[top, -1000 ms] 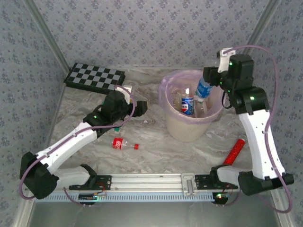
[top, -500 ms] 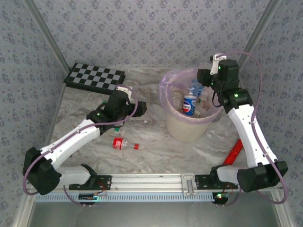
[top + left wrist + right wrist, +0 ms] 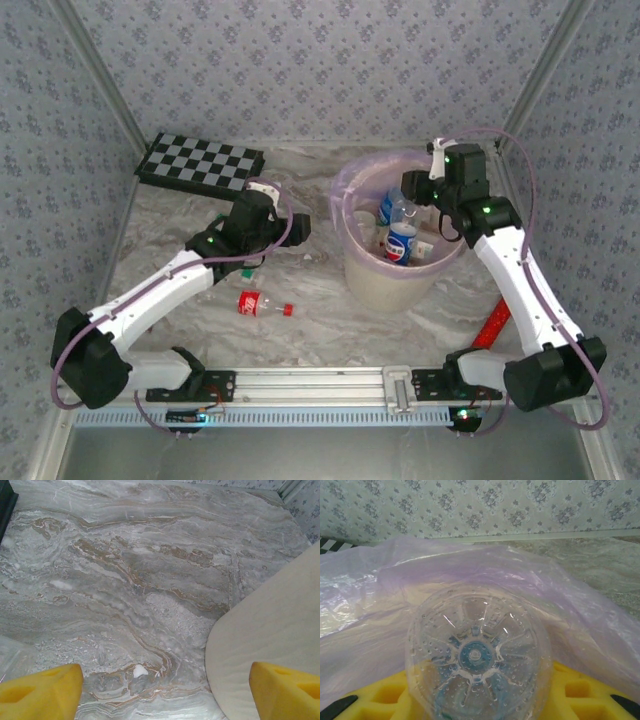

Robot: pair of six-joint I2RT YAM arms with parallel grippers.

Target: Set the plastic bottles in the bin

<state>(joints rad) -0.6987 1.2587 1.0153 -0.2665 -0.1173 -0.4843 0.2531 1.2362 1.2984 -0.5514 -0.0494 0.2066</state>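
One blue-labelled bottle (image 3: pixel 392 205) is clamped between the yellow pads (image 3: pixel 570 692) of the right gripper (image 3: pixel 405 193), and it hangs over the open mouth of the bin (image 3: pixel 362 270). In the right wrist view its clear ribbed base (image 3: pixel 477 655) faces the camera, with the pink bag (image 3: pixel 375 595) behind it. The bottle looks almost empty, so it is probably light. Its thin wall should dent under strong pressure, and the smooth plastic can slip. The best hold is likely across the middle of the body.

The right arm reaches up from its base, with the elbow bent and the wrist turned toward the bin.

The left arm stretches low over the table (image 3: pixel 150 555), and the left gripper (image 3: pixel 162 695) has its fingers wide apart with nothing between them, just beside the bin wall. A red-labelled bottle (image 3: pixel 258 304) lies on the table near this arm.
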